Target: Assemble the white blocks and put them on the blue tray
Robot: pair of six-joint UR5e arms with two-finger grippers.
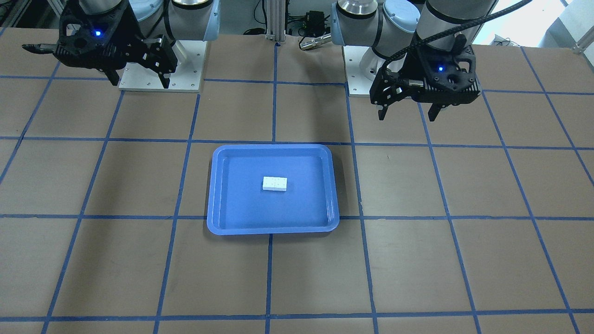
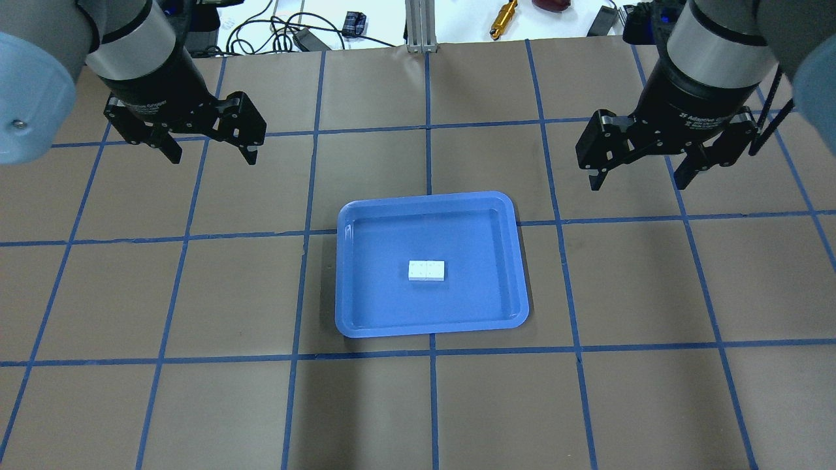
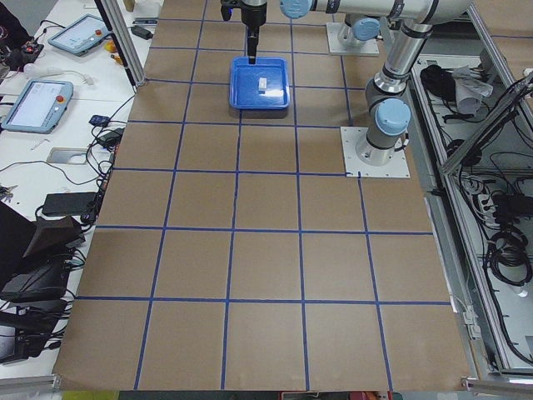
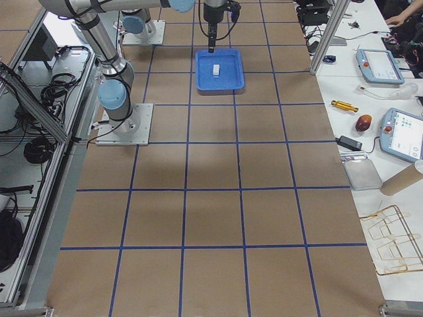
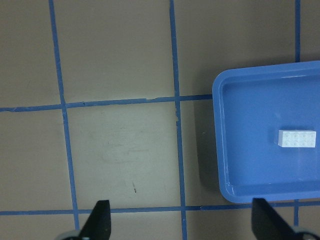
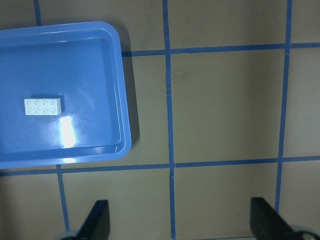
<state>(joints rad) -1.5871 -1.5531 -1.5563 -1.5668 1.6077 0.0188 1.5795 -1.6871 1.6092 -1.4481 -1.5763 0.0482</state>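
The white blocks [image 2: 426, 270] are joined into one small white rectangle, lying flat near the middle of the blue tray [image 2: 431, 329]. They also show in the front view [image 1: 274, 183] on the tray [image 1: 274, 229], in the left wrist view [image 5: 297, 138] and in the right wrist view [image 6: 43, 106]. My left gripper [image 2: 213, 156] is open and empty, raised above the table well off the tray's side. My right gripper [image 2: 638, 184] is open and empty, raised on the tray's other side. Both also show in the front view, left [image 1: 408, 116] and right [image 1: 139, 82].
The brown table is marked by a grid of blue tape lines [image 2: 431, 127]. The arms' base plates [image 1: 160, 74] stand at the robot's edge. Cables [image 2: 281, 32], an aluminium post [image 2: 421, 26] and small tools lie beyond the far edge. Side benches hold tablets [image 4: 403, 132].
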